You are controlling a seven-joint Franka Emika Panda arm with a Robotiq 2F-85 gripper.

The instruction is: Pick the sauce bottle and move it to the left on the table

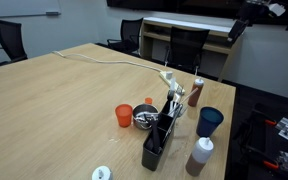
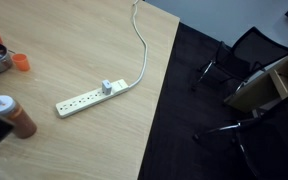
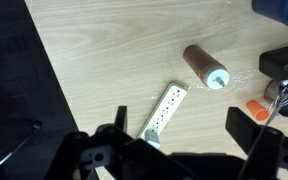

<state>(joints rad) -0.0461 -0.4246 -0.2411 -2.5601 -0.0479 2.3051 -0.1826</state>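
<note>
- The gripper fills the bottom edge of the wrist view. Its two dark fingers are spread wide apart, released, with nothing between them.
- The white power strip lies flat on the table. In the wrist view it shows in the gap between the fingers, well below them.
- The sauce bottle stands upright on the table near one end of the power strip, with bare wood between the two. It has a reddish-brown body and a small pale cap. It is clear of the gripper. It also shows in both exterior views.
- The orange cup and the metal bowl sit side by side. They are on the camera side of the power strip in an exterior view, apart from the strip.
- The blue cup stands on the camera side of the power strip, past the sauce bottle and close to the table edge.
- The black holder stands further from the power strip than the bowl.
- The brown bottle with a large white cap stands upright beside the black holder. Of the items listed, it is the furthest from the power strip on that side.
- The white cable runs from the power strip across the table, away from the cluster of items.
- Black chairs stand beyond the table edge behind the power strip.
</note>
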